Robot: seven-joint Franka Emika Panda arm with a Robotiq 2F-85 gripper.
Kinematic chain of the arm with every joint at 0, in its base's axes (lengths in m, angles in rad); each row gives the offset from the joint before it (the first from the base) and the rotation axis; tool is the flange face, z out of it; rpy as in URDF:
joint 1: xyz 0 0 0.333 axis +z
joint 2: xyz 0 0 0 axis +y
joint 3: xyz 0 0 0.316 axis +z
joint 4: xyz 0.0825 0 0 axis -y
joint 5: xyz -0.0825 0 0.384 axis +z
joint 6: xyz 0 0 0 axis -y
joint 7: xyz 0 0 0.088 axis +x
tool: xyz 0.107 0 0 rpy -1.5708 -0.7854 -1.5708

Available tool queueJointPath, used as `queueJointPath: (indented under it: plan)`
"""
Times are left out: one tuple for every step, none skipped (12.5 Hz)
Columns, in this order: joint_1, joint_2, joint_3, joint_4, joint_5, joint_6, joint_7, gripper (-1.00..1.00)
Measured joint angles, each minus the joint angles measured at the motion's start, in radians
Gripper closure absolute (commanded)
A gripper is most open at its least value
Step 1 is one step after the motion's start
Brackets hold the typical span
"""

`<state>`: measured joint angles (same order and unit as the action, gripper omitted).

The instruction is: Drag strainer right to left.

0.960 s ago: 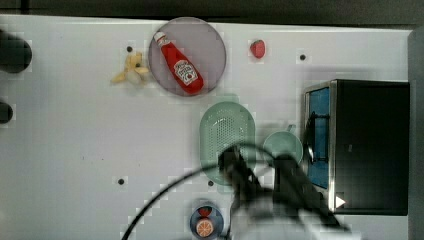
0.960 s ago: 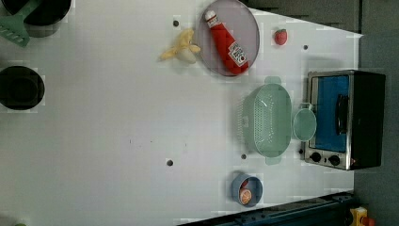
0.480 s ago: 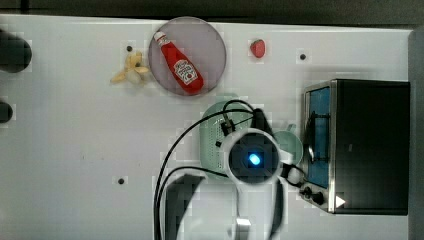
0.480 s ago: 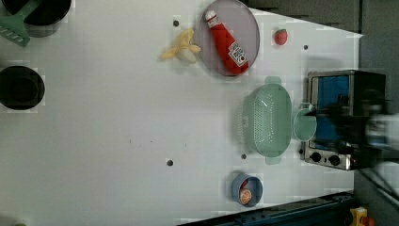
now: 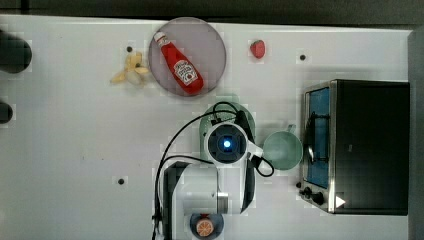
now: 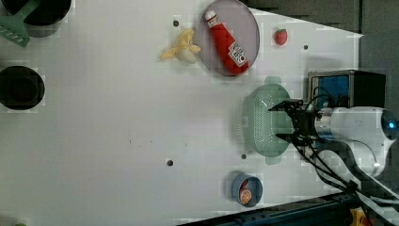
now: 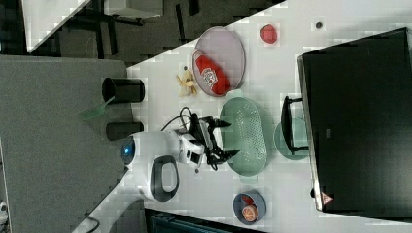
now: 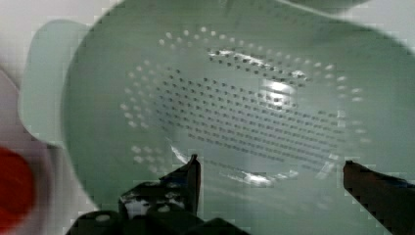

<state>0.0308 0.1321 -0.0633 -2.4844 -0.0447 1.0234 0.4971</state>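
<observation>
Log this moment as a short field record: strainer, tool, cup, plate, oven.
strainer: mint green, on the white table, not gripped
tool: open, over the strainer bowl
cup: between strainer and oven in the top view
plate: holds a ketchup bottle
oven: at the top view's right

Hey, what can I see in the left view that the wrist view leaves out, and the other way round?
Left view's extras: the banana beside the grey plate, the strawberry, the toaster oven, the blue bowl and the white arm coming in from the left view's right. Wrist view's extra: a close look at the strainer, its small holes row by row. Shared: part of the ketchup bottle and the plate, the strainer and the open gripper, fingers spread over it.
</observation>
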Motion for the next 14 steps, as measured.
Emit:
queueJointPath:
  plan:
    - [0.001, 0.049, 0.003, 0.018, 0.001, 0.057, 0.042, -1.0]
    - [0.0, 0.093, 0.007, 0.023, 0.003, 0.079, 0.083, -1.0]
    - [0.001, 0.135, 0.005, 0.025, -0.004, 0.099, 0.13, -1.0]
    - [-0.004, 0.185, 0.008, 0.033, -0.003, 0.126, 0.158, -1.0]
    - [-0.016, 0.232, 0.023, 0.035, 0.006, 0.173, 0.17, -1.0]
    - [-0.013, 0.266, 0.019, 0.035, -0.006, 0.179, 0.184, -1.0]
    - [-0.006, 0.278, 0.01, 0.023, -0.02, 0.189, 0.187, -1.0]
    - [-0.001, 0.268, 0.008, 0.004, -0.02, 0.208, 0.187, -1.0]
    - [0.001, 0.259, 0.013, -0.002, -0.02, 0.21, 0.198, -1.0]
    - [-0.01, 0.249, 0.034, 0.004, -0.022, 0.214, 0.224, -1.0]
    - [-0.023, 0.238, 0.062, 0.008, -0.02, 0.212, 0.25, -1.0]
    - [-0.029, 0.237, 0.088, 0.01, -0.008, 0.219, 0.283, -1.0]
    - [-0.02, 0.239, 0.1, 0.01, -0.002, 0.23, 0.317, -1.0]
    - [-0.013, 0.238, 0.108, 0.008, -0.01, 0.229, 0.333, -1.0]
